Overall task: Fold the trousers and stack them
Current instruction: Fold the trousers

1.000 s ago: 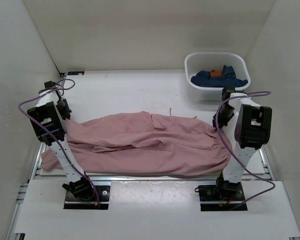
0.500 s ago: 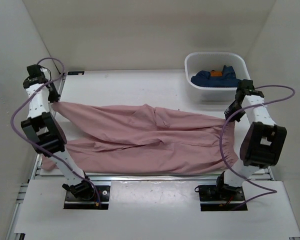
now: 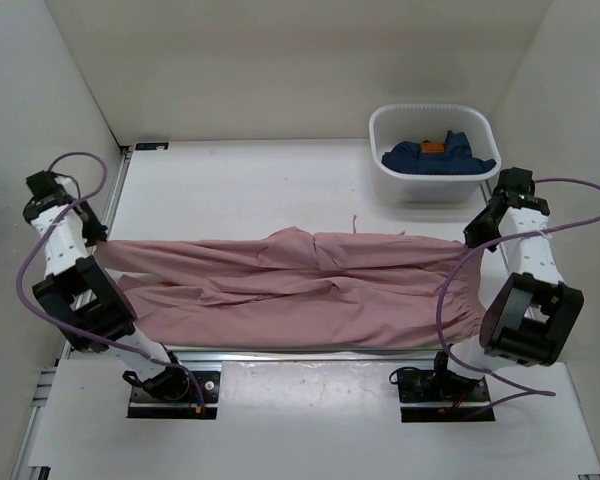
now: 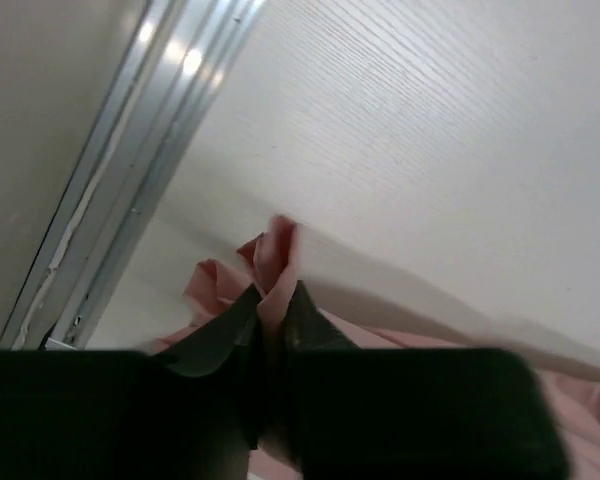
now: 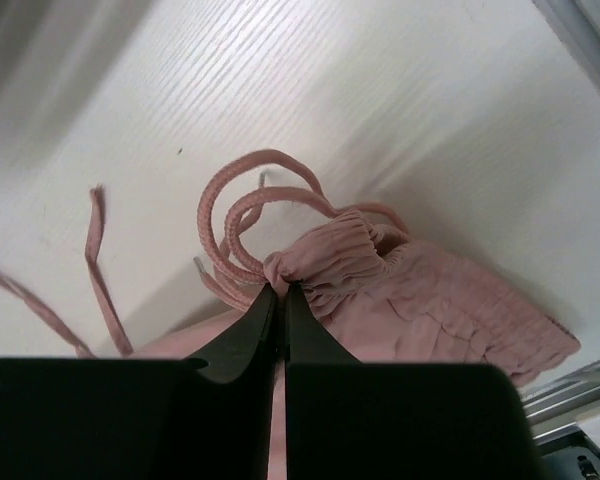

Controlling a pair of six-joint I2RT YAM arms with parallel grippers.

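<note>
The dusty-pink trousers (image 3: pixel 280 290) lie stretched across the table from left to right, their upper edge pulled taut between both arms. My left gripper (image 3: pixel 98 238) is shut on a bunched fold of the leg end (image 4: pixel 272 262) by the left rail. At the right, my right gripper (image 3: pixel 470 240) is shut on the gathered waistband (image 5: pixel 325 262), with looped pink drawstrings (image 5: pixel 242 215) hanging beside it. One drawstring end (image 3: pixel 355 222) pokes up past the middle of the cloth.
A white tub (image 3: pixel 432 150) at the back right holds dark blue garments with an orange patch (image 3: pixel 435 155). An aluminium rail (image 4: pixel 130 170) runs along the table's left edge, close to the left gripper. White walls enclose the table on three sides.
Both arms have swung outward, left to the left and right to the right, pulling the trousers from a slacker spread into a long taut band. The right gripper has closed on the waistband.
</note>
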